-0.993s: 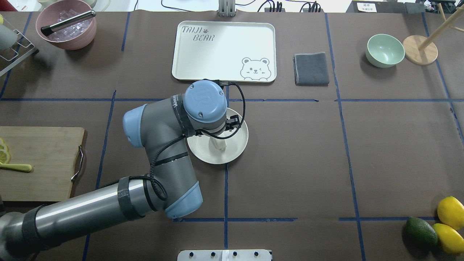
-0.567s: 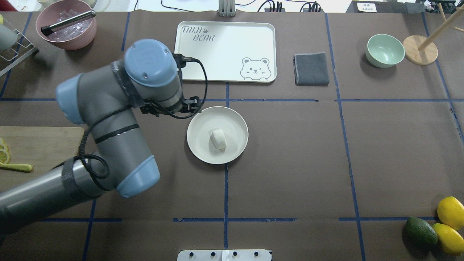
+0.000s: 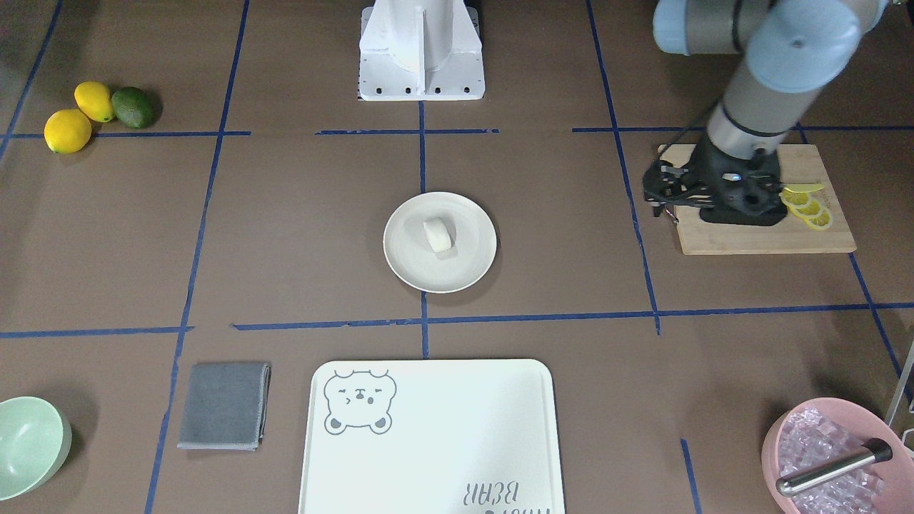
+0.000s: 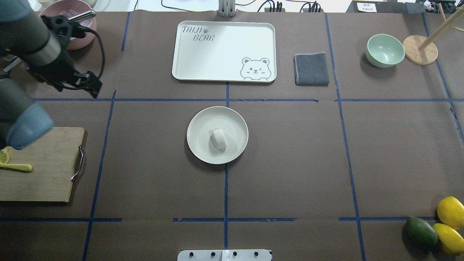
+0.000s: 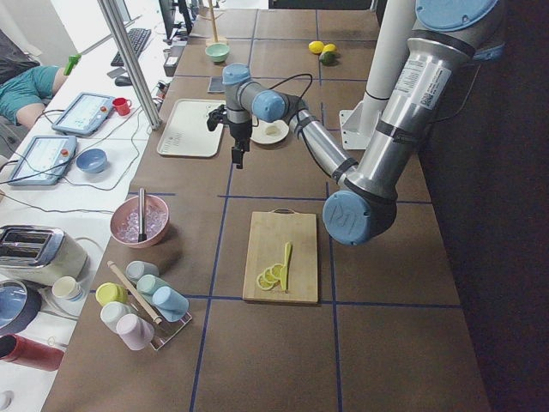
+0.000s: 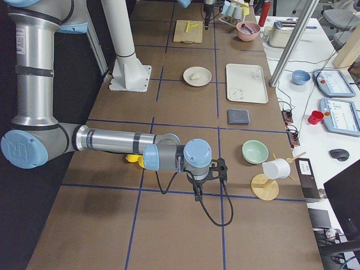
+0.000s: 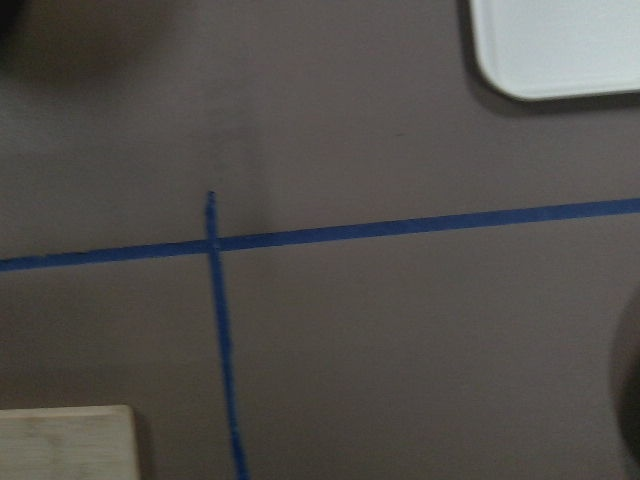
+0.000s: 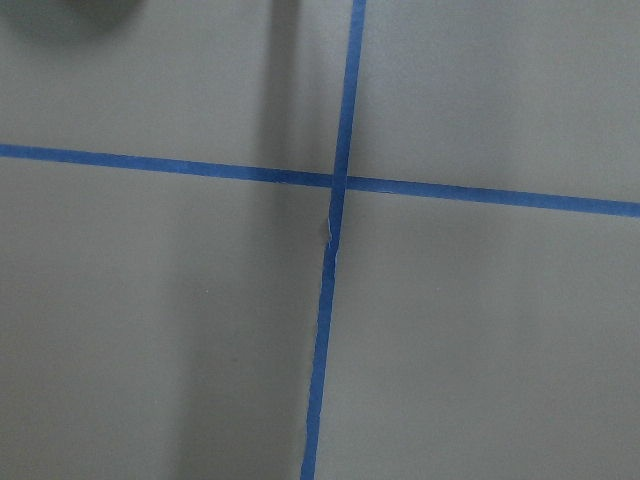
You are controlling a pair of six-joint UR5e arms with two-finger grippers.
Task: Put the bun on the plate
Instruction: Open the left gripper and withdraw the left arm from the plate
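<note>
Looking across the table, I see the bun [image 4: 218, 139] resting near the middle of the plate [image 4: 237, 121] with nothing touching it, so by my reckoning the placing itself is done. The left gripper [image 4: 92, 87] hangs over bare brown table, and from there the plate and bun lie well away to its right, towards the table's centre, with the wooden cutting board [image 4: 43, 166] on its near side, towards the robot. It carries nothing that I can make out, and its fingers are wide apart. The right gripper [image 6: 198, 194] hangs raised at the far end of the table, well apart from the plate; only the side camera catches it, with its fingers wide open. All that seems left is for the arms to park.
</note>
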